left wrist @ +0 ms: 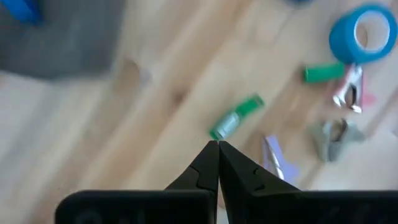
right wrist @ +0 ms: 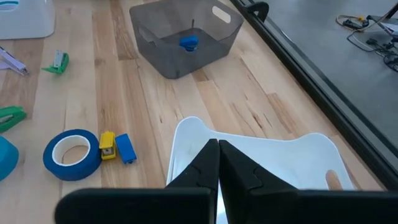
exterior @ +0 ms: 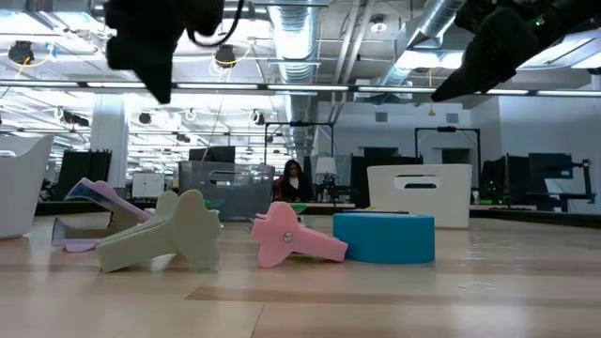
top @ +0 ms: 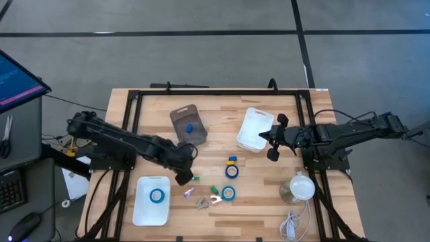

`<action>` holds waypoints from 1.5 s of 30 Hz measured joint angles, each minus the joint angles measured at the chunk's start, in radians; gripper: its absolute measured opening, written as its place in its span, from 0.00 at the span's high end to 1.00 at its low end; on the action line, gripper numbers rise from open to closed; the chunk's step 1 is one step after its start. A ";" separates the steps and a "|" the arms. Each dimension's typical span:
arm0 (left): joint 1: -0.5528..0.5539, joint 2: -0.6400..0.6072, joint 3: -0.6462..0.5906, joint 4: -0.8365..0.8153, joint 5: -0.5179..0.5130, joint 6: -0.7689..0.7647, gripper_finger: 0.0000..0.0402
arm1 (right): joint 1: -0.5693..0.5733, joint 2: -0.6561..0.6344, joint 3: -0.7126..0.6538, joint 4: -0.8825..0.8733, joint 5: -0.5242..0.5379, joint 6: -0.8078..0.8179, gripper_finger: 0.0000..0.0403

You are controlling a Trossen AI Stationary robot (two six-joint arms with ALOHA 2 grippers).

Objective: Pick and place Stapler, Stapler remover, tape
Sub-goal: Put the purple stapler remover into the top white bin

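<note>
left gripper (top: 185,176): jaws together, holding nothing, hovering over bare surface (top: 269,208) just left of centre (a small green stapler (left wrist: 236,116) lies just beyond the tips).
right gripper (top: 272,142): jaws together, holding nothing, at 3 o'clock, over the edge of the white bin (top: 256,129).
tape: one blue roll (top: 156,195) sits in the white tray (top: 140,214) at 7 o'clock; two more rolls (top: 232,171) (top: 228,193) lie loose near centre.
grey bin (top: 189,123): 11 o'clock, small blue item (right wrist: 189,43) inside.
staple removers: pale green (exterior: 164,235) and pink (exterior: 291,237), at 6 o'clock, beside each other.
</note>
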 joint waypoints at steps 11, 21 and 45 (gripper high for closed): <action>-0.031 0.073 0.003 0.114 0.059 -0.198 1.00 | 0.000 0.000 0.000 -0.010 0.000 0.026 1.00; -0.085 0.217 0.062 0.193 0.079 -0.195 1.00 | 0.000 0.000 -0.001 -0.031 -0.001 0.026 1.00; -0.146 0.267 0.103 0.124 0.215 -0.137 0.99 | 0.003 0.000 -0.001 -0.075 -0.008 0.104 1.00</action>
